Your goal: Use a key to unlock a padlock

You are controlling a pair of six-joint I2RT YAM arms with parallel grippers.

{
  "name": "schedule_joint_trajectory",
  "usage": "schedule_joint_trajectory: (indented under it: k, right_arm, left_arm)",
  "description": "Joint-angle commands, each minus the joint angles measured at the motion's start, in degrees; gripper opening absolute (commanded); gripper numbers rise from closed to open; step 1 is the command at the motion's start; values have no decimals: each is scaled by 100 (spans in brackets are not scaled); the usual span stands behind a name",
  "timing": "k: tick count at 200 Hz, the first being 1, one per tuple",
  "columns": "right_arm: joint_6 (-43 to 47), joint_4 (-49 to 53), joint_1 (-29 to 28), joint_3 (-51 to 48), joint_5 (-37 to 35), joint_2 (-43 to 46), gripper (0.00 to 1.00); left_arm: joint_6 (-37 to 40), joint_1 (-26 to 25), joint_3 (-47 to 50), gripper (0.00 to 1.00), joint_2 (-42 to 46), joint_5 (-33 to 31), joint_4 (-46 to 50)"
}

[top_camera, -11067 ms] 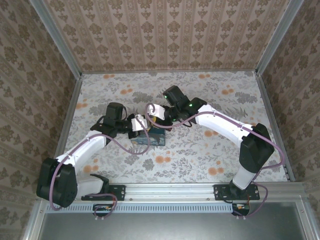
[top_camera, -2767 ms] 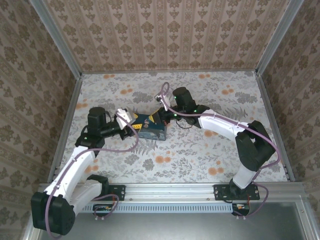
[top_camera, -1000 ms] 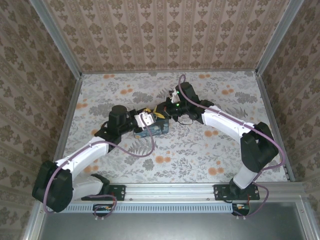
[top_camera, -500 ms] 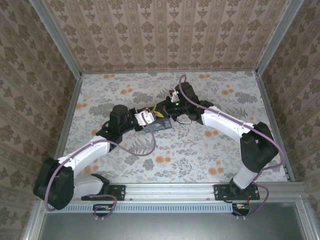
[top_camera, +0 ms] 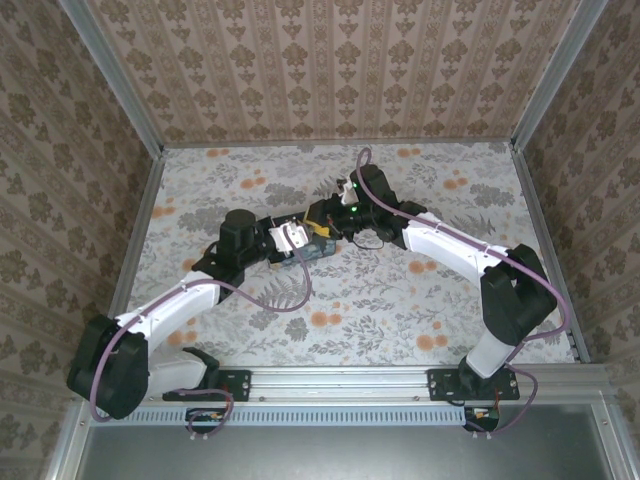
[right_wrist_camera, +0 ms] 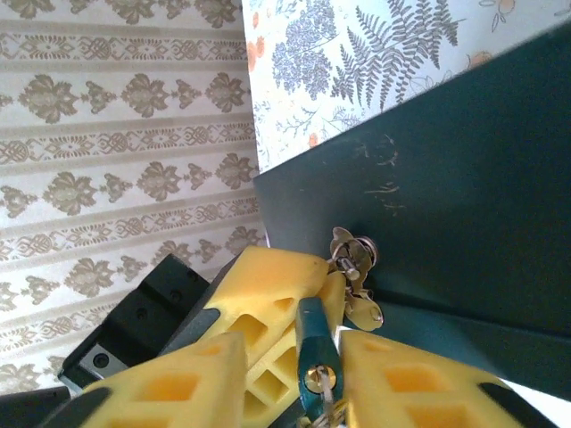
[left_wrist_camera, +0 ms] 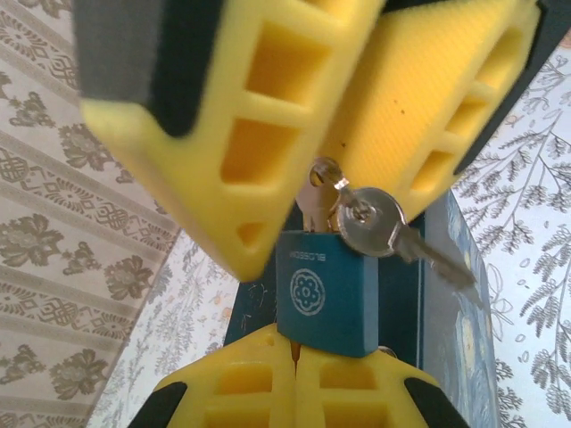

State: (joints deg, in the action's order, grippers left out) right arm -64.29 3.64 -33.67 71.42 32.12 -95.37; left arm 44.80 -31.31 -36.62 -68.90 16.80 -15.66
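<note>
Plainly both arms meet over the box [top_camera: 316, 251] near the middle of the table [top_camera: 420, 300], likely so one can steady the padlock [left_wrist_camera: 326, 290] while the other works the key [left_wrist_camera: 384, 230]. In the left wrist view the padlock stands upright in front of the box, its blue face towards the camera. The right gripper [left_wrist_camera: 335, 160] is at its top end, fingers apart near the keys. The left gripper [left_wrist_camera: 294, 357] sits at the lower edge with its tips closed against each other; whether they pinch the shackle or only prop it I cannot tell. The silver key hangs loose beside the keyhole end, blade slanting down to the right, a second key behind it already in the keyhole. The shackle is buried at the left fingertips, the left tips cover the bottom of the padlock, and from above padlock and key are too small to make out
</note>
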Motion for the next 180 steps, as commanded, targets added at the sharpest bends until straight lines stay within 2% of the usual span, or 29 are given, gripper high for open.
schedule_joint_trajectory:
  k: [1,26,53,67,84,107,126,180]
  right_arm:
    - [1393,214,219,63,-58,378,43]
    - [3218,663,421,163,-188,676,52]
    - [4839,1019,616,100,-233,898,52]
    - [5596,879,698,-57,100,979,49]
    - [7047,558,633,-386,621,1175,47]
    - [9051,-172,437,-1114,613,1522,50]
    - [10710,-291,421,-1402,806,1748,54]
    - [13194,-641,379,-1630,464,1646,56]
  left_arm:
    - [-75,118,-56,0,41,350,-188]
    - [-264,251,-22,0,79,641,-231]
    - [-375,343,-12,0,132,1058,-113]
    - [-397,353,-12,0,136,1186,-73]
    - [-408,361,-29,0,140,1288,-24]
    - [-436,369,-62,0,151,1386,41]
    - [-454,380,-73,0,167,1472,98]
    - [-468,450,-168,0,174,1824,328]
